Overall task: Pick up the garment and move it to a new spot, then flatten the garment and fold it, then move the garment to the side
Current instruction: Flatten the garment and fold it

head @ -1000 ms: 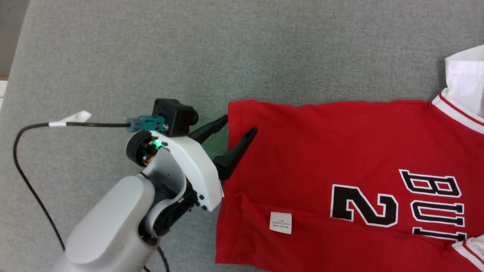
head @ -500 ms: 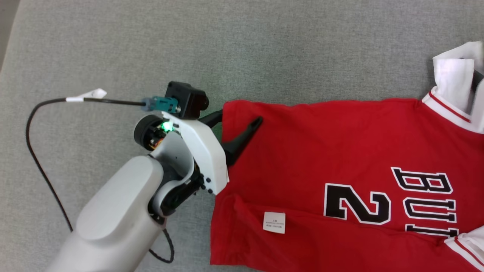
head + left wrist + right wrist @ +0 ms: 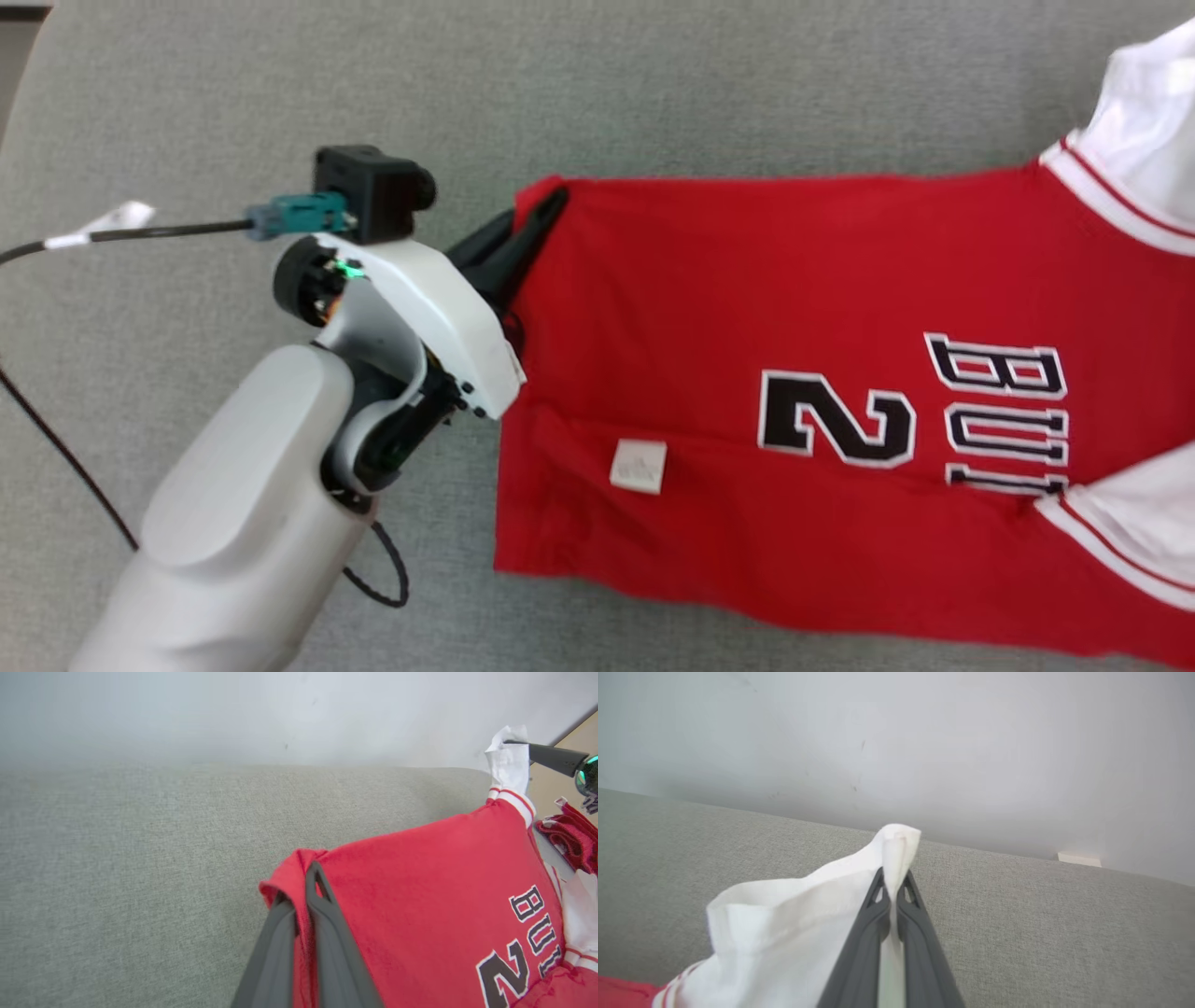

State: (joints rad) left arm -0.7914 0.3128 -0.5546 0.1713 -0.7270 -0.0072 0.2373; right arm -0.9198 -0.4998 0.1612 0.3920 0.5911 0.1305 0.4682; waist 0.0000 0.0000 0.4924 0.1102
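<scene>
The grey surface (image 3: 653,93) carries the red garment (image 3: 747,308), stretched taut between two grips, likely for lifting it flat: left fingers (image 3: 329,933) clamped on its hem corner, right fingers (image 3: 920,952) pinching its white sleeve (image 3: 784,914).

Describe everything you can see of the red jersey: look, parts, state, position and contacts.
The jersey is red knit-looking fabric with white sleeves, red-striped white trim, a black, white-edged "2" and letters "BU", and a small white label. It lies spread, slightly creased, on the grey fabric surface. The left gripper pinches its hem corner; the right gripper pinches a white sleeve, held raised.
</scene>
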